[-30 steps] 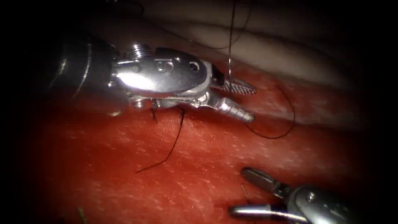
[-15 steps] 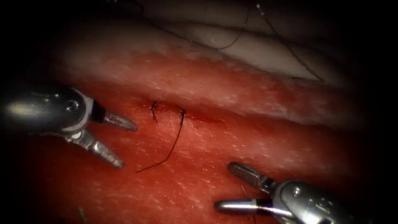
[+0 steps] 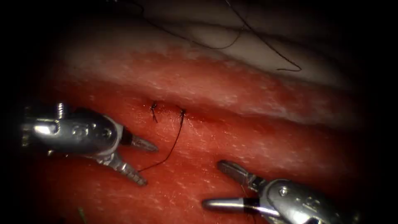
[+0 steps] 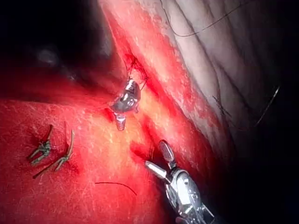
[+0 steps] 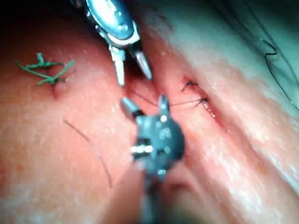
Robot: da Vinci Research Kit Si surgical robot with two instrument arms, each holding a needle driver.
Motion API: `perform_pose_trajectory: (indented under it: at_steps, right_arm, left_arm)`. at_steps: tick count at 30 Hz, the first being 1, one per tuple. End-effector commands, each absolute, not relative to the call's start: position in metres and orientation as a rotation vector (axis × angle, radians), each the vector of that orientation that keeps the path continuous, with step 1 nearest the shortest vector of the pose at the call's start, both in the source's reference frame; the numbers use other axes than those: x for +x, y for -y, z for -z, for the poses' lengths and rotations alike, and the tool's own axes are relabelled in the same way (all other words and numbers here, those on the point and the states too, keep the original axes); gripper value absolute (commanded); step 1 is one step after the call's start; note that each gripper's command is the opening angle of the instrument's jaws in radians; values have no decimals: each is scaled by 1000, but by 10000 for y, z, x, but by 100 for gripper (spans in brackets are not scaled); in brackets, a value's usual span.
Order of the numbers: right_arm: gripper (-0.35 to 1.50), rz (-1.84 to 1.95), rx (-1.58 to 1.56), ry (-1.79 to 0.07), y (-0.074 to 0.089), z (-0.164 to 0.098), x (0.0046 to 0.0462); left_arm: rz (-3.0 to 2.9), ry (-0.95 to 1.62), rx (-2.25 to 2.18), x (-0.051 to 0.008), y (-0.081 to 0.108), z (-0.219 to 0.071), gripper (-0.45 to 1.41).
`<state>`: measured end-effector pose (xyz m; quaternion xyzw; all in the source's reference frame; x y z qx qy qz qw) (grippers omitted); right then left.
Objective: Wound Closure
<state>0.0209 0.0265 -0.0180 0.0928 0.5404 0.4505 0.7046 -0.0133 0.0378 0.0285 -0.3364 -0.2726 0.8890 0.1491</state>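
Right pincer: the right arm's pincer [image 3: 213, 184] sits at the lower right of the endoscope picture, nearest the lens, jaws spread wide and holding nothing. One jaw points up-left toward the cut, the other lies nearly level and points left. It also appears in the left wrist view [image 4: 159, 156] and the right wrist view [image 5: 145, 105].

Left pincer: the left arm's pincer [image 3: 149, 164] comes in from the middle left, jaws parted and empty, tips pointing right and down-right. It is seen too at [image 4: 125, 105] and [image 5: 133, 72].

Thread tail: a dark thread tail [image 3: 172, 145] hangs from the right-hand stitch, running down and left across the tissue [image 3: 232, 137]. Its free end lies just beside the left pincer's lower jaw, between the two open jaws, and touches neither.

Key relation: the tail's long axis slants from upper right to lower left. The left pincer is clearly nearer its free end, while the right pincer stands apart to the lower right.

Stitches: two knots [image 3: 154, 108] and [image 3: 182, 113] sit on the cut [image 3: 207, 118], mid-frame.

Loose thread: more thread [image 3: 265, 45] lies over the pale tissue at the upper right, farthest off.

Needle: it cannot be made out, so its place cannot be told.
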Motion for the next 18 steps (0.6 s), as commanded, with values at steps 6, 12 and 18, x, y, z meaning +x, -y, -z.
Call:
perform_pose_trajectory:
  at_steps: [6,12,18]
  right_arm:
    - [130,-996,221,-1156,-266,177,218]
    - [130,-997,221,-1153,-266,178,219]
    - [130,-998,220,-1149,-266,178,222]
  left_arm:
    - [-2345,726,-685,-144,-368,-309,66]
    - [-2376,670,-500,-140,-366,-311,67]
    - [-2392,664,-407,-139,-356,-315,65]
